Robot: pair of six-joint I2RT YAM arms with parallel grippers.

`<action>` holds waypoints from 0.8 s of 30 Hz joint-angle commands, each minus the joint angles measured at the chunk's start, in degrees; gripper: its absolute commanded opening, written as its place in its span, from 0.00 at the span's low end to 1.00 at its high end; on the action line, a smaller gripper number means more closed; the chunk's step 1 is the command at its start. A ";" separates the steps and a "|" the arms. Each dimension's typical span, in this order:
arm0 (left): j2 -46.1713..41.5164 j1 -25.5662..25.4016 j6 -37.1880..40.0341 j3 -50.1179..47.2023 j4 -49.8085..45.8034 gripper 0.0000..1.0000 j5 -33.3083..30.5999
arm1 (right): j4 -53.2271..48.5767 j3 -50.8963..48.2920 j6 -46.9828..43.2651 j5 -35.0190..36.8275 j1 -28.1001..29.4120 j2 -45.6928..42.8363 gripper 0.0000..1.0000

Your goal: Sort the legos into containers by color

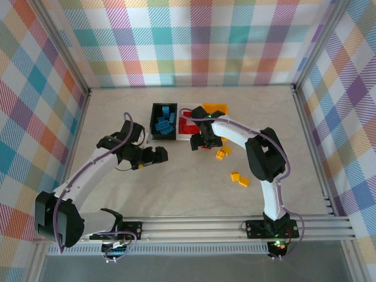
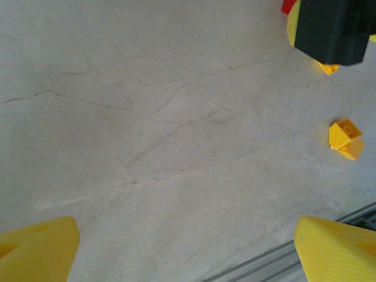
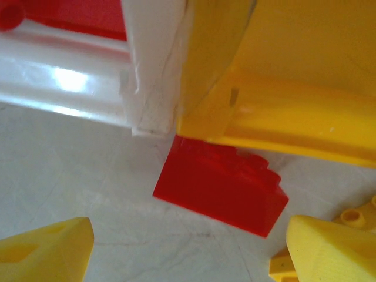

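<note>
Right gripper (image 3: pixel 188 235), seen close, gapes around red lego (image 3: pixel 220 188).

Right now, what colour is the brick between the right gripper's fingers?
Red brick; best seen in the right wrist view.

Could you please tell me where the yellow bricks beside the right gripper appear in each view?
Top: yellow bricks at centre, just right of the right gripper.
Left wrist: bricks upper right, under that gripper.
Right wrist: bricks in the bottom-right corner.
Shared landmark: the gripper's yellow fingertips.

Black bin (image 1: pixel 154 120), blue legos (image 1: pixel 167 120); white bin (image 1: pixel 185 138), red legos (image 1: pixel 187 124); yellow-orange bin (image 1: pixel 215 108); pale marbled tabletop (image 1: pixel 176 188); pastel plaid walls (image 1: pixel 188 41).
</note>
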 commanded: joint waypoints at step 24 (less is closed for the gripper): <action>1.29 -0.14 2.56 0.09 -3.44 0.95 -0.15 | 2.87 5.34 2.60 4.09 -1.88 6.96 0.56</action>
